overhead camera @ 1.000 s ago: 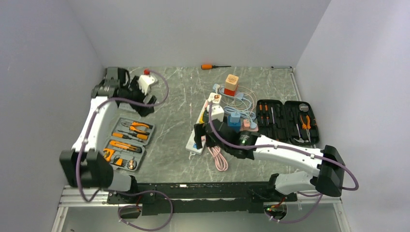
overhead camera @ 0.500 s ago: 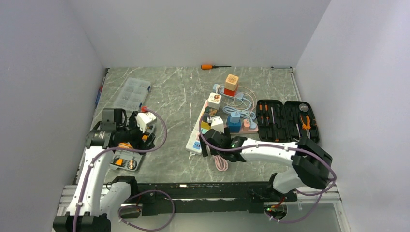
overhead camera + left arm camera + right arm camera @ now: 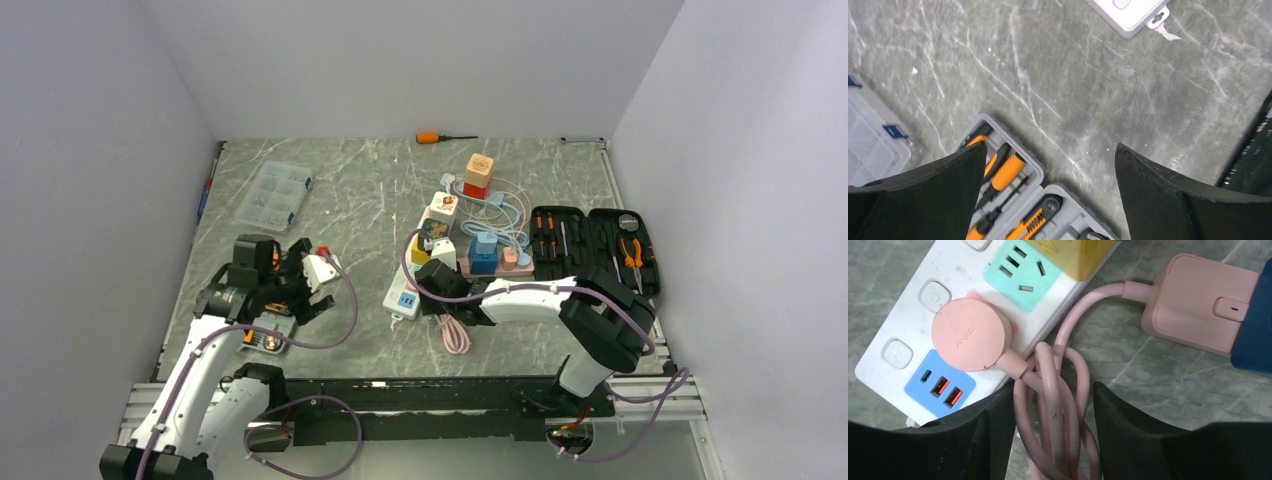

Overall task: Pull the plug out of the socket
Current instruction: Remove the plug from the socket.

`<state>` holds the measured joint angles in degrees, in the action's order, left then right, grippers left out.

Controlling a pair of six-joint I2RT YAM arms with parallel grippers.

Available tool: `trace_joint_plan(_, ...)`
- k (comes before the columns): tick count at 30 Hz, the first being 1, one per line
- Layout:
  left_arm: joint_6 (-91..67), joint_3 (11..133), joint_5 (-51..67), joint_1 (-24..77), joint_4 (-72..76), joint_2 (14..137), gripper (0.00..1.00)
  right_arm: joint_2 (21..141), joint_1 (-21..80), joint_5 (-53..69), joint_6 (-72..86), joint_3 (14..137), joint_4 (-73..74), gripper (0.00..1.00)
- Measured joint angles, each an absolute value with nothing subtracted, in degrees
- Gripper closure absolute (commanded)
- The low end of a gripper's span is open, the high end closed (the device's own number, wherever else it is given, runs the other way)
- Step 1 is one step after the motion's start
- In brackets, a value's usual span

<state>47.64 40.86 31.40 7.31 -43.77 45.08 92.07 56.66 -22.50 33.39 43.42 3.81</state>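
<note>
A round pink plug (image 3: pixel 970 335) sits in a white power strip (image 3: pixel 908 335), which lies mid-table (image 3: pixel 403 297). Its pink cable (image 3: pixel 1058 415) is coiled off the strip's near end (image 3: pixel 455 335). My right gripper (image 3: pixel 1054 390) is open. Its fingers (image 3: pixel 1143 435) straddle the cable loops just short of the plug. In the top view the right gripper (image 3: pixel 434 290) covers the plug. My left gripper (image 3: pixel 1050 155) is open and empty above bare table and a grey tool case (image 3: pixel 1013 200). In the top view the left gripper (image 3: pixel 318 282) is left of the strip.
A pink adapter (image 3: pixel 1198 310), a blue block (image 3: pixel 1253 335) and a yellow cube (image 3: pixel 1073 252) crowd the strip. An open black tool case (image 3: pixel 590 250) lies at the right. A clear organiser box (image 3: pixel 272 195) and an orange screwdriver (image 3: pixel 440 137) lie farther back.
My left arm swung from the far left corner back toward the near middle, over the grey tool case. My right gripper drew in to the strip's near end, over the pink cable.
</note>
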Motion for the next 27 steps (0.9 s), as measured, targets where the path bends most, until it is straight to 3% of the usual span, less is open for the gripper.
trace_joint_plan(9, 55.88, 28.88, 29.93, 15.0, -33.3, 36.16, 0.01, 91.68, 56.53, -17.43, 34.11, 43.42, 1.65, 0.67)
trace_joint_plan(16, 69.95, 19.0, 33.82, 18.46, -24.43, 27.81, 0.01, 89.86, 55.88, -12.97, 34.15, 43.48, 1.58, 0.74)
trace_joint_plan(27, 85.12, 8.54, 38.92, 21.45, -9.72, 33.06, 0.01, 85.6, 52.42, -2.31, 34.68, 43.88, 1.48, 0.77)
